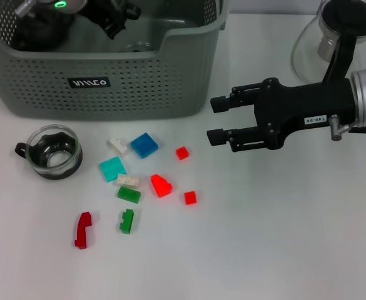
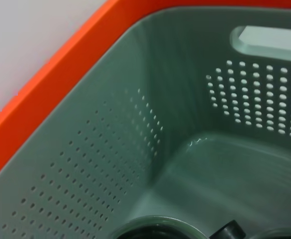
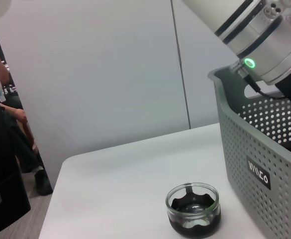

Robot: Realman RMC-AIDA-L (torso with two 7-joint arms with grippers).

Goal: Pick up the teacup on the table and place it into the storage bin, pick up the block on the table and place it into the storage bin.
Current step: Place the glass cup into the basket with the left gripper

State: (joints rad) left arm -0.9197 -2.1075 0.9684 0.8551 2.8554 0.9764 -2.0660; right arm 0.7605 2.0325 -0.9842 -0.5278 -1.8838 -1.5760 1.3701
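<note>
The teacup, clear glass with a dark bottom and a black handle, stands on the table in front of the storage bin; the right wrist view shows the teacup beside the bin's labelled wall. Several small blocks lie to the cup's right, among them a blue block, a cyan block and a red block. My right gripper hovers open and empty, to the right of the blocks. My left gripper hangs inside the bin, over its floor.
A round glassy rim with a black knob lies on the bin floor. A glass pot stands at the back right behind my right arm. Green and dark red pieces lie nearer the front.
</note>
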